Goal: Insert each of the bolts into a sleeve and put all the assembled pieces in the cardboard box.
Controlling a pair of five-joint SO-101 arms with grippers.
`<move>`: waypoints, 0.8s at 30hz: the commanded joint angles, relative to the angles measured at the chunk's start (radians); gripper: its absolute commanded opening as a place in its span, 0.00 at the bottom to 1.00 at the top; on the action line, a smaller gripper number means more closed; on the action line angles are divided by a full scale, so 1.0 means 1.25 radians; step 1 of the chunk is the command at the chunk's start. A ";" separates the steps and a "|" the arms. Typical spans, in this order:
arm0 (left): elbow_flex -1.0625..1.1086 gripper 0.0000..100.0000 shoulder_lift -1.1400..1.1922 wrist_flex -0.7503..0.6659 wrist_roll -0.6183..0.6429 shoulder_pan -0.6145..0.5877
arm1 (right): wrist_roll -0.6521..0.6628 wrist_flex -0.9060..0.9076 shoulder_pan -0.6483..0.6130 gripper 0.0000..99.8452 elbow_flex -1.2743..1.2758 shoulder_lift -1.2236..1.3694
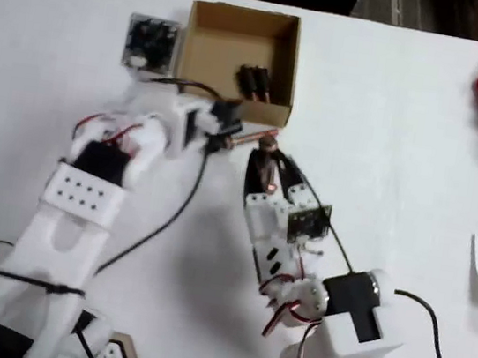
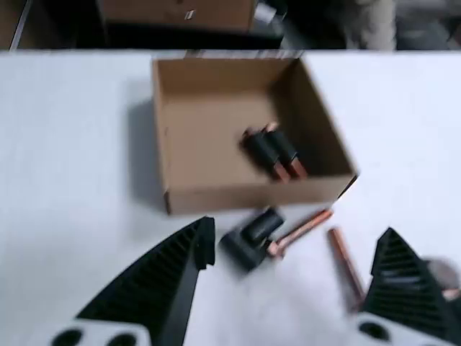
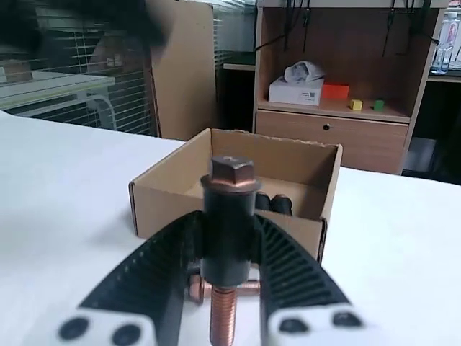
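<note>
While my right gripper [image 3: 229, 223] clamps a sleeved bolt [image 3: 230, 191], the left gripper [image 2: 297, 232] gapes wide, holding nothing.
Between its fingers [image 2: 173, 281] two black sleeves and a loose copper bolt [image 2: 306, 225] lie on the table [image 2: 72, 144], just before the cardboard box [image 2: 252, 196] holding two assembled pieces [image 2: 274, 151].

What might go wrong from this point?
The right gripper clamps only the sleeve; its bolt might slide out if tipped over the cardboard box. The left gripper, jaws open, sits close by, so either arm moving may bump the other or the sleeves lying on the table.
</note>
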 commanded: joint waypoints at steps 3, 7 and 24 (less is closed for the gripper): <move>0.089 0.35 -0.009 0.098 0.004 -0.104 | 0.069 0.075 0.019 0.02 -0.129 -0.010; 0.181 0.35 -0.005 0.023 0.007 -0.157 | 0.211 0.226 0.028 0.02 -0.264 -0.010; 0.379 0.35 -0.006 -0.306 0.002 -0.296 | 0.216 1.199 0.021 0.02 -0.891 -0.105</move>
